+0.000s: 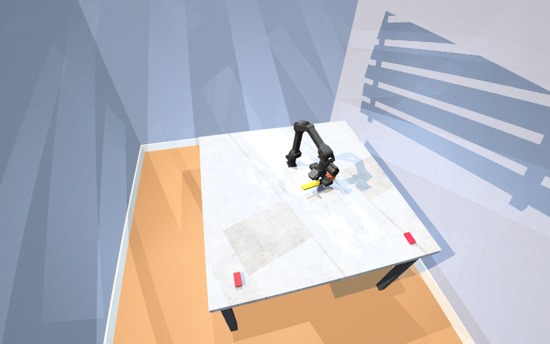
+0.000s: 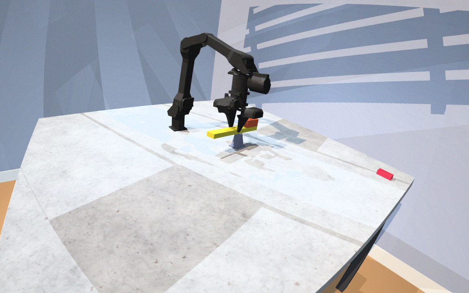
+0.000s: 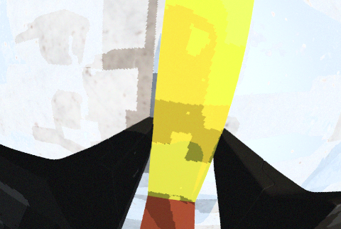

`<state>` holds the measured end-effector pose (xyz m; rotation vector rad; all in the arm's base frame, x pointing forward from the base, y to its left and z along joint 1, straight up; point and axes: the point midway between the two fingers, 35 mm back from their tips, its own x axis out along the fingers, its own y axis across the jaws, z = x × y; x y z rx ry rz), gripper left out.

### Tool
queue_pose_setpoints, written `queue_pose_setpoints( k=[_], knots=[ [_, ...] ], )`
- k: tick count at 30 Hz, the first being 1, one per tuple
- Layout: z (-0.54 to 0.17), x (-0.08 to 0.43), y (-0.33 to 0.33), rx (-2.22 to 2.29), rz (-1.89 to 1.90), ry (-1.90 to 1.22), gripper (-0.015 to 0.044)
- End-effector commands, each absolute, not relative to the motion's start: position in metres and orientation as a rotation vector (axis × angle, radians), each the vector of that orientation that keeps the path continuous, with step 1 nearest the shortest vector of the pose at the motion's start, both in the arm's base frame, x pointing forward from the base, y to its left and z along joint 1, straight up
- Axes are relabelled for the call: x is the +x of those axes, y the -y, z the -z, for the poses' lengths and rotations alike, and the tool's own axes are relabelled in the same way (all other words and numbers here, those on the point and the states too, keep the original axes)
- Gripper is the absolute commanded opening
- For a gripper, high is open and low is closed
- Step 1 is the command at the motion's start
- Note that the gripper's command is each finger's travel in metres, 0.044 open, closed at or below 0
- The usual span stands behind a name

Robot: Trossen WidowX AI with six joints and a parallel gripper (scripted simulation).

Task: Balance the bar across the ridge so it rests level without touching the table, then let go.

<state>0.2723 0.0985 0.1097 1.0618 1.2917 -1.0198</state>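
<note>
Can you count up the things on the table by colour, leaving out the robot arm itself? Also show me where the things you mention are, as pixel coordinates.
Yellow: 1, a long yellow bar (image 1: 310, 185) (image 2: 221, 132) (image 3: 199, 62)
Orange-red: 1, an orange-red block (image 1: 331, 176) (image 2: 251, 122) (image 3: 168, 215) on the bar
Blue-grey: 1, a blue-grey tapered ridge (image 1: 320, 188) (image 2: 237, 141)
Red: 2, a small red block near each of two table corners (image 1: 237, 279) (image 1: 409, 238) (image 2: 384, 174)
Total: 5

Your gripper (image 2: 234, 129) grips the yellow bar (image 2: 218, 132); orange block (image 2: 251, 122) on bar beside fingertips, blue-gray ridge (image 2: 237, 141) below them.
</note>
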Motion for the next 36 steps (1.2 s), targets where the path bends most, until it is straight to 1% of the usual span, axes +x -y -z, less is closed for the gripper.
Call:
queue_pose_setpoints(
  k=[1, 36],
  knots=[
    [-0.1094, 0.2729, -0.0987, 1.063, 1.019, -1.289, 0.0000],
    [-0.1064, 0.2725, -0.0986, 1.063, 1.020, -1.289, 0.0000]
  ],
)
